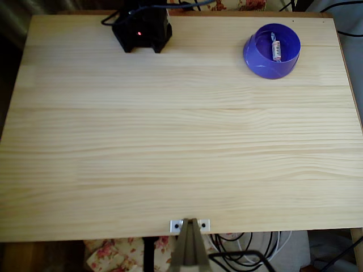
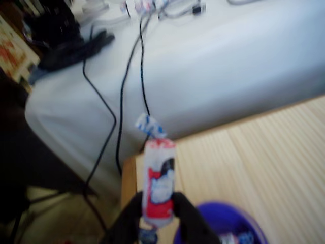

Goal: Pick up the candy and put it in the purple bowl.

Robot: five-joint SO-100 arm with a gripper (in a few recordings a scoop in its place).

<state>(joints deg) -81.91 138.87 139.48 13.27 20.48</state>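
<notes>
Candy stands upright in the wrist view, long axis vertical, its lower part pinched between the closed fingers of the gripper, twisted end up. We see the purple bowl just below, near the pale wood counter edge. In the overhead view, the purple bowl sits at the counter's far right corner with a wrapped sweet inside, possibly a second one; the picture is soft. Cables trail over a grey surface beyond.
</notes>
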